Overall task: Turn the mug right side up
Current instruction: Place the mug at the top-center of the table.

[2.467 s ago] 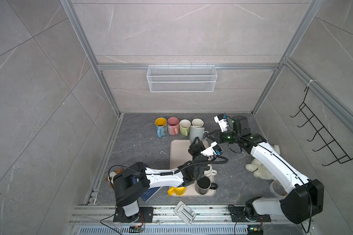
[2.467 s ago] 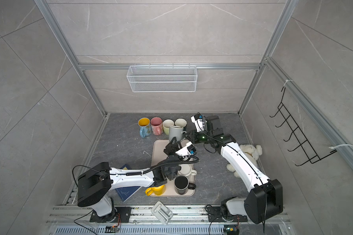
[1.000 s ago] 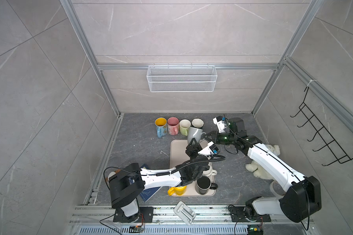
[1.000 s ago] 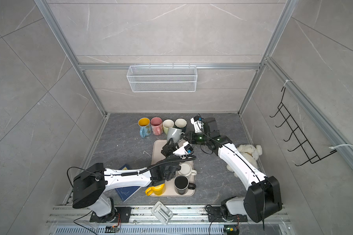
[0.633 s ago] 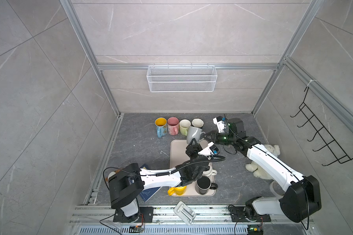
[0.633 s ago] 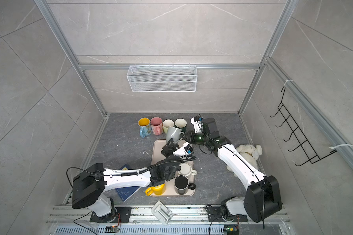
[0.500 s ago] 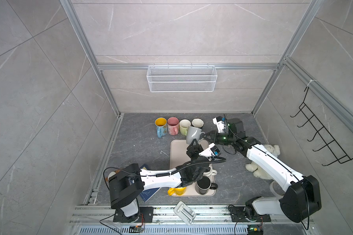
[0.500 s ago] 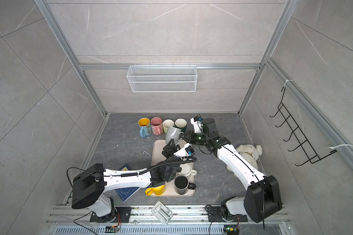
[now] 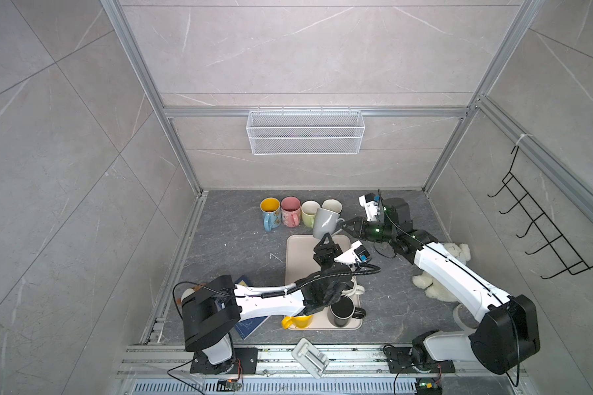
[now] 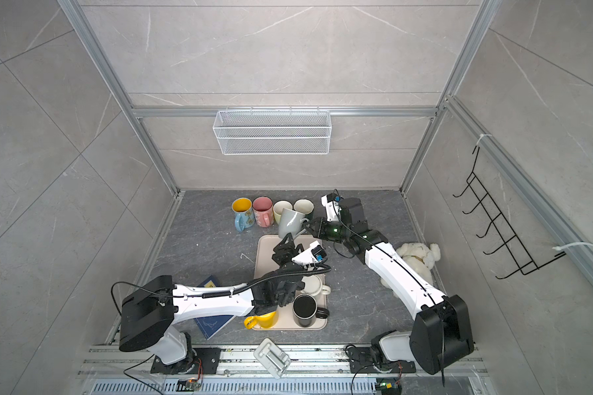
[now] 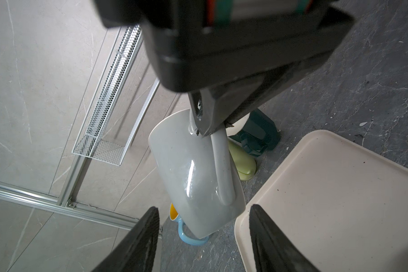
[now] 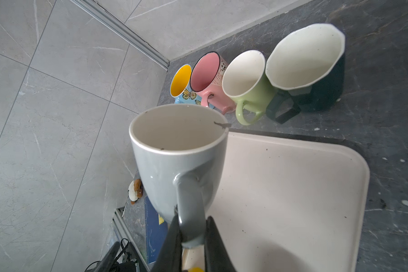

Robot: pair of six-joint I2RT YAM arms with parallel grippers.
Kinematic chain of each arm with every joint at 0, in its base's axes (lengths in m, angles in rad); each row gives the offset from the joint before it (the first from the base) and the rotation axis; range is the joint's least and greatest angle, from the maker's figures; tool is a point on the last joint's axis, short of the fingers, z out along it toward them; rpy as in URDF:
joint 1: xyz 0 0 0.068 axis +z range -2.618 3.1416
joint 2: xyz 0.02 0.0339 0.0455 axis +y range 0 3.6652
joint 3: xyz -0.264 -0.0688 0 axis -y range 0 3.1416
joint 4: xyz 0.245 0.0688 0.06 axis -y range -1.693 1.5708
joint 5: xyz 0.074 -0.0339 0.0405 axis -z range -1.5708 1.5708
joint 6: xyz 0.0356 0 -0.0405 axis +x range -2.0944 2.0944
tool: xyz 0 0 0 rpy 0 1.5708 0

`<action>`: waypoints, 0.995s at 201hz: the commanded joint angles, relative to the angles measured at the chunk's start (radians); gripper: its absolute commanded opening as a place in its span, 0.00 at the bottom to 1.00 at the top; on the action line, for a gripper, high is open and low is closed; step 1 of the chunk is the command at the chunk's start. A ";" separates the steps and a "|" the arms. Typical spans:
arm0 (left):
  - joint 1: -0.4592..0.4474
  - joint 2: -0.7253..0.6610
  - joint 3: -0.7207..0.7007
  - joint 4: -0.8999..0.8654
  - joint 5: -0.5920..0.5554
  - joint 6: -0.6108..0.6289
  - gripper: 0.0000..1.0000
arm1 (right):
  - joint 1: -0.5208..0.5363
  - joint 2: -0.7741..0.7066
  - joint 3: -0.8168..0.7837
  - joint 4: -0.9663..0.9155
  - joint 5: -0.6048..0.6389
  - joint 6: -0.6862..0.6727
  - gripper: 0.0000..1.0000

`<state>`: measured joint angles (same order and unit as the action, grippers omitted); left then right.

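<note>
A grey mug hangs rim up and slightly tilted over the far edge of the beige tray. My right gripper is shut on the mug's handle, both fingers pinching it in the right wrist view, where the mug shows its empty inside. My left gripper stands open just in front of and below the mug, its fingers apart from the mug's base.
Several upright mugs line the back: yellow-and-blue, pink, green, dark green. On the tray stand a black mug, a white mug and a yellow mug. A plush toy lies right, a blue book front left.
My left gripper's jaws have widened and stand clear of the grey mug. The right gripper keeps the handle and has carried the mug slightly left.
</note>
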<state>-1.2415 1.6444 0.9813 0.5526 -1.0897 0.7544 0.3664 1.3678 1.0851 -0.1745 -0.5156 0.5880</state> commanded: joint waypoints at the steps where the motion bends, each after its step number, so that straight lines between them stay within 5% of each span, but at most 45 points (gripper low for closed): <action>1: -0.008 -0.052 0.007 0.010 -0.015 -0.023 0.64 | 0.006 -0.038 0.021 0.071 0.006 0.003 0.00; 200: -0.023 -0.176 -0.045 -0.164 -0.016 -0.171 0.66 | 0.006 -0.062 0.026 0.075 0.134 0.003 0.00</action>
<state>-1.2579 1.5372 0.9417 0.4019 -1.0904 0.6518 0.3664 1.3598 1.0851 -0.1631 -0.4007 0.5995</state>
